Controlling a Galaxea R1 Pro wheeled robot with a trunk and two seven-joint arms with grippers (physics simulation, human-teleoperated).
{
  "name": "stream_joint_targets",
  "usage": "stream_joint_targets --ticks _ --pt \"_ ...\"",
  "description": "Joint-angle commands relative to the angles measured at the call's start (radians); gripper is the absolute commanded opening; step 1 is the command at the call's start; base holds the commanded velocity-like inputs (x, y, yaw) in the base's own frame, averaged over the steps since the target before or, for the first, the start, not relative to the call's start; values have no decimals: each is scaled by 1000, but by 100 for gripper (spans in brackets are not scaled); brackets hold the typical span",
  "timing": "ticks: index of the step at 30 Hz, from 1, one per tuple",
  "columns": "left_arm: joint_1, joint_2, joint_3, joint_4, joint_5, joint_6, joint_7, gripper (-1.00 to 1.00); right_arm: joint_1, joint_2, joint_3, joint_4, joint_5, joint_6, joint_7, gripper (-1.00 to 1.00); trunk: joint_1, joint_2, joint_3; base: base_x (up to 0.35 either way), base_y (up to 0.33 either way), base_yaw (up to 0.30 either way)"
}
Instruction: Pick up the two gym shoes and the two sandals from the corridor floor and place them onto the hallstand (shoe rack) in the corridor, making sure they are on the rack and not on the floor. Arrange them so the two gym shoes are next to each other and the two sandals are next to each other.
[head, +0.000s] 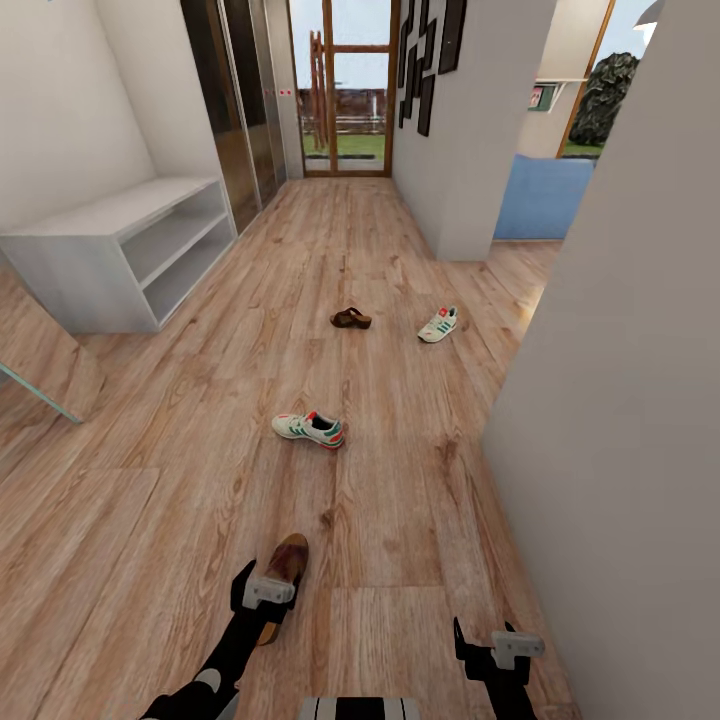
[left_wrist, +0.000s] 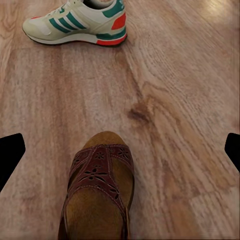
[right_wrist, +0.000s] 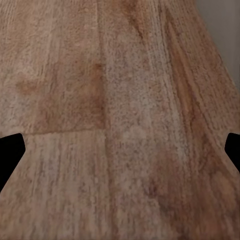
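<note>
Hovering wide open and empty over the near sandal (left_wrist: 97, 192), the left gripper (left_wrist: 120, 155) probably faced light, stiff leather; its strap looked the best hold.

wood-plank corridor floor (head: 150, 520), two sandals (head: 285, 565) (head: 351, 318), two gym shoes (head: 309, 428) (head: 438, 324) scattered apart

2 gym shoes (head: 309, 428), 2 sandals (head: 284, 566) scattered on floor (head: 150, 520); hallstand (head: 110, 215) empty.
</note>
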Motion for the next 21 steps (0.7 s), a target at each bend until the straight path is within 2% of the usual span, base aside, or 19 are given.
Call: stream_joint_targets --ticks 1,5,10,21 --pt "5 0 0 0 -12 -8 0 100 0 0 0 0 0 0 0 100 0 0 0 0 0 0" --pt "14 2 0 1 -43 -26 0 100 0 0 0 0 0 0 0 100 0 0 0 0 0 0" --pt "19 3 0 1 -61 -37 1 100 0 0 0 0 0 0 0 100 0 0 0 0 0 0" --pt "28 4 0 3 -75 -67 1 100 0 0 0 0 0 0 0 100 0 0 0 0 0 0"
